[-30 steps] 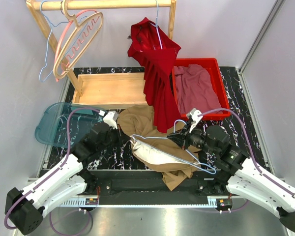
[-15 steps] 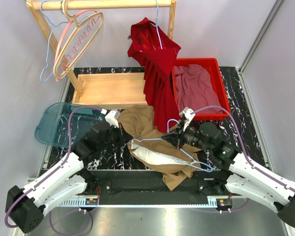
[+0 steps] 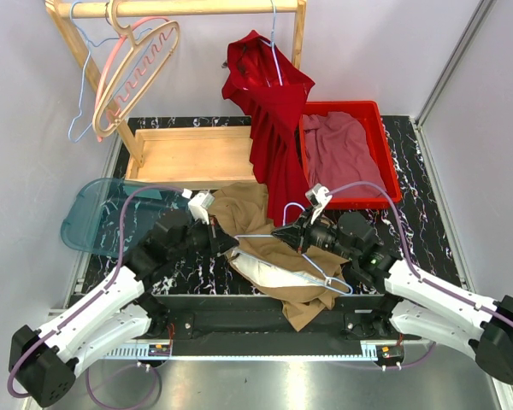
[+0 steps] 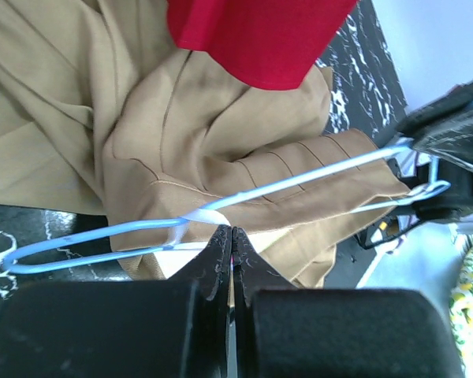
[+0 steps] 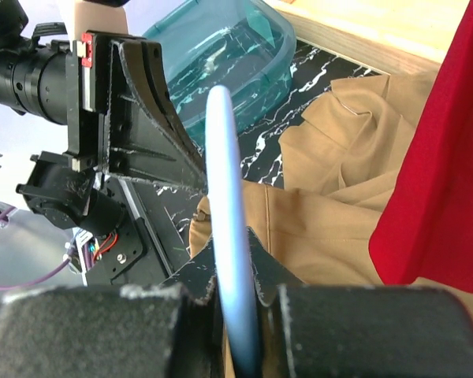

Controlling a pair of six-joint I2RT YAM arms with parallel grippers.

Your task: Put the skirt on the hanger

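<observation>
the right gripper (image 3: pixel 284 235) is clamping the light blue hanger (image 4: pixel 299 179) on its wire, jaws tight against it. the left gripper (image 4: pixel 230 236) is holding its fingers (image 4: pixel 213 264) pressed together just beneath the hanger's lower wire; whether cloth is caught between them cannot be told. the tan skirt (image 4: pixel 244 142) is lying crumpled on the table (image 3: pixel 410 224) between both grippers, just ahead of the left fingertips, with the hanger held up over it.
</observation>
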